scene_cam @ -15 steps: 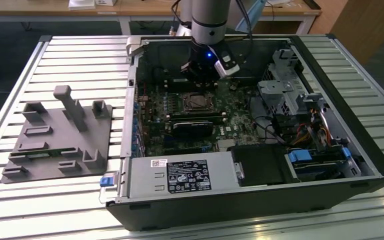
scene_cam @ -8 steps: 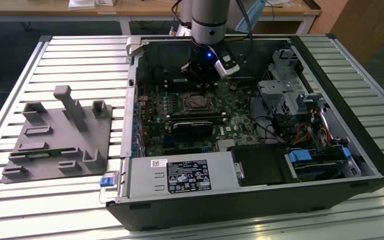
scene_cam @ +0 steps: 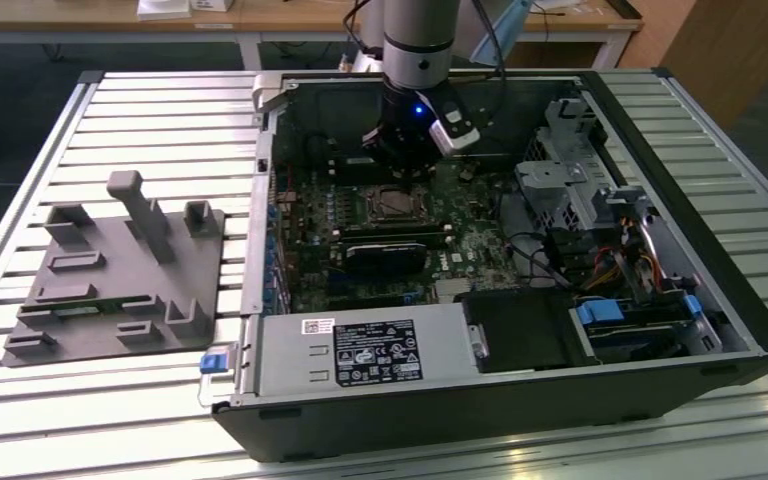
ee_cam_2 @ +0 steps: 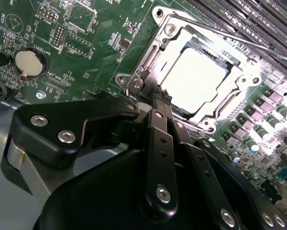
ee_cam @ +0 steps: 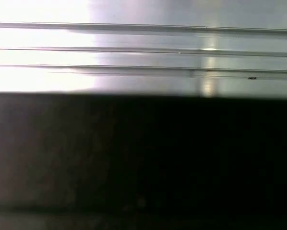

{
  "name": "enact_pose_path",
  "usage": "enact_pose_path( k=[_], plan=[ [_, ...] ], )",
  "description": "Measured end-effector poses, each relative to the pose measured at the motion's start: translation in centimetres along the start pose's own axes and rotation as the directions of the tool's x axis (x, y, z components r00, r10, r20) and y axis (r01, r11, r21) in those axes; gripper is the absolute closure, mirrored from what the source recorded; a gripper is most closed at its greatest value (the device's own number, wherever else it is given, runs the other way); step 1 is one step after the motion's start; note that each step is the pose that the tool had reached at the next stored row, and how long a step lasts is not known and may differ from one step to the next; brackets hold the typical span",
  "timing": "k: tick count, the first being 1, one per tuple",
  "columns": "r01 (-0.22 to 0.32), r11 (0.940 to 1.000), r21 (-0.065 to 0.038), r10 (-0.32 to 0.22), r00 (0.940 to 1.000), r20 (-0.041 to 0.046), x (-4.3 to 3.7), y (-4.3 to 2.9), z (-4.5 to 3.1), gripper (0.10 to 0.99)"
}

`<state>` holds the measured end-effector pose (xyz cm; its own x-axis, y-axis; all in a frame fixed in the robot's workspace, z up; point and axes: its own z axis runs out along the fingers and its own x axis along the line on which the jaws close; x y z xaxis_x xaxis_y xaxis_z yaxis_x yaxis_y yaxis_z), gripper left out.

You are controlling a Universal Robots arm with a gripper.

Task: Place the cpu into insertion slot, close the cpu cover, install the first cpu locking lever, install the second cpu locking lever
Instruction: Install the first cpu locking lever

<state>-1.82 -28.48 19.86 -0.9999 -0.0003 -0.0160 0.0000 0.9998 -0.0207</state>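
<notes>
Jaws look drawn together with nothing between them, as we see in the second wrist view, where the black fingers (ee_cam_2: pixel 159 103) meet at their tips just beside a corner of the slot (ee_cam_2: pixel 148 57). We see the gripper (ee_cam_2: pixel 160 93) low over the green motherboard (ee_cam_2: pixel 86 52), near the hinge at that corner. We find the cpu (ee_cam_2: pixel 194 79) seated in the slot, its bright metal top showing through the cut-out of the cover (ee_cam_2: pixel 174 40), which lies flat around it. A thin lever (ee_cam_2: pixel 215 29) runs along one side of the cover. In the exterior view we see the gripper (scene_cam: pixel 404 160) inside the open case (scene_cam: pixel 651 250), just above the slot (scene_cam: pixel 391 205), and a grey fixture (scene_cam: pixel 111 285) on the slatted table (scene_cam: pixel 37 130), well apart on the exterior view's left.
</notes>
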Motion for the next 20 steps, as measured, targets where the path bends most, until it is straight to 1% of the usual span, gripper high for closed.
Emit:
enact_pose_path(
  k=[5,7,9,18,20],
  plan=[
    [0.0,1.0,0.001,0.0,1.0,-0.0005,-0.1,0.09,0.28,0.98],
    [0.0,1.0,0.003,0.0,1.0,-0.0022,-0.21,0.19,0.24,0.98],
    [0.0,1.0,0.002,0.0,1.0,-0.002,-0.22,0.22,0.26,0.98],
    [-0.001,0.9997,-0.023,0.0,1.0,-0.0019,-0.16,0.32,0.23,0.98],
    [-0.001,0.9997,-0.026,0.001,1.0,-0.0016,-0.17,0.36,0.25,0.98]
  ],
)
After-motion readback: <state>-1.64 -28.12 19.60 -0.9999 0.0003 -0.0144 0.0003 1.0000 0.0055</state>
